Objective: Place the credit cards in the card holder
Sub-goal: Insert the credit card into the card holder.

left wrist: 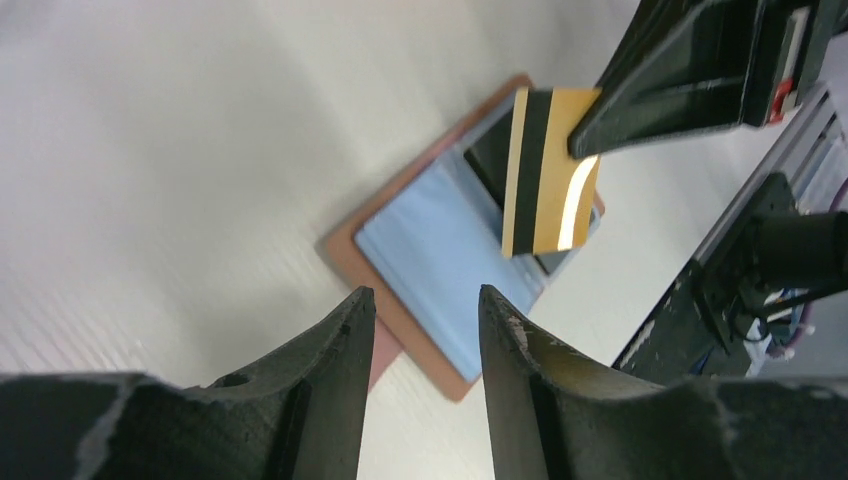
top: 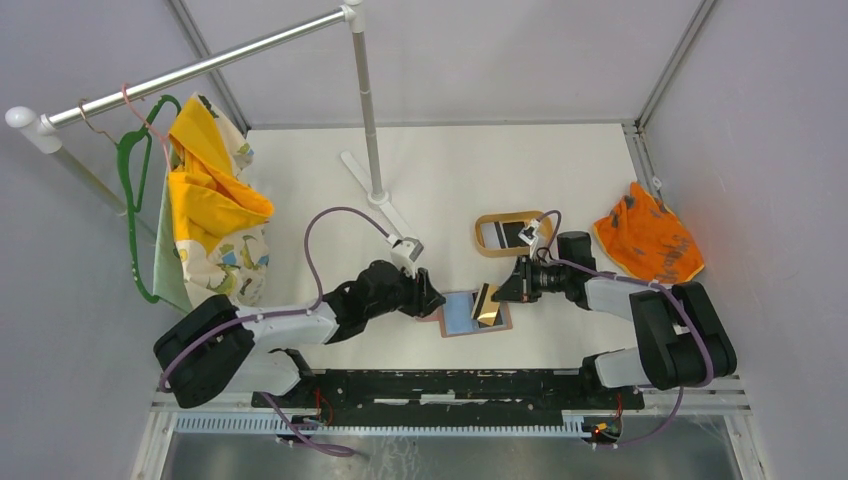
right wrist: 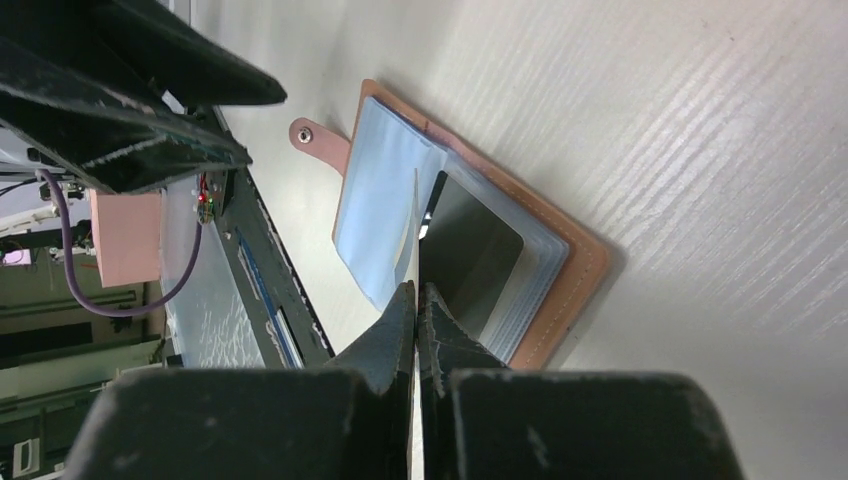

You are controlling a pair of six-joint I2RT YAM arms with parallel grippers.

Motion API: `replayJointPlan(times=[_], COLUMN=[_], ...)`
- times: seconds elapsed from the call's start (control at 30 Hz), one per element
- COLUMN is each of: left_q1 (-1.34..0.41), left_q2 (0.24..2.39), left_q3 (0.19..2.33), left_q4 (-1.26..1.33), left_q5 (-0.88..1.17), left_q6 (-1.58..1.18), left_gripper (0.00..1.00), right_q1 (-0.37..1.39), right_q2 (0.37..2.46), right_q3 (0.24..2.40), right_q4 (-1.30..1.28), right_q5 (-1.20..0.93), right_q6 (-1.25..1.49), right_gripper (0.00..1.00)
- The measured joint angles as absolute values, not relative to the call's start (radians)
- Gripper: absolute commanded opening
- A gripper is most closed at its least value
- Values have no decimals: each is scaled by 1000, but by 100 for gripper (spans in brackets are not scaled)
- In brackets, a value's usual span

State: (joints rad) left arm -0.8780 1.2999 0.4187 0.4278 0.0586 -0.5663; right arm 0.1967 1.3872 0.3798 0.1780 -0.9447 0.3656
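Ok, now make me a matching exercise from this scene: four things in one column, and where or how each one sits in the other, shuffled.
Things:
1. gold card
2. card holder
3. oval tray
4. orange cloth

Places or states:
A. lying open on the table, clear sleeves showing
B. crumpled at the far right
C. pinched in the right gripper
D. just beyond that gripper, cards lying in it

Pairs: 1-C, 2-A, 3-D, 4-B

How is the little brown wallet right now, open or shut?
Open. The card holder lies spread flat on the table, its inner sleeves showing and its snap tab undone, sticking out to the side.
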Motion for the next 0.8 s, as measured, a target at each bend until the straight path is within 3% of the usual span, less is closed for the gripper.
replayJointPlan(times=[0.37, 0.8], left_q1=[-1090, -1122], left_q2=[1291, 1443], left_q3=[469, 558], left_q4=[206, 98], left_q5=[-152, -283], left_q6=[-622, -647], left_gripper=[51, 51], right_q1=[213, 244], right_q2=[1453, 1518], right_q3=[426, 472], right_q4=[118, 58], right_q5=[-931, -939], right_q6=[340, 300], right_gripper=[0, 0])
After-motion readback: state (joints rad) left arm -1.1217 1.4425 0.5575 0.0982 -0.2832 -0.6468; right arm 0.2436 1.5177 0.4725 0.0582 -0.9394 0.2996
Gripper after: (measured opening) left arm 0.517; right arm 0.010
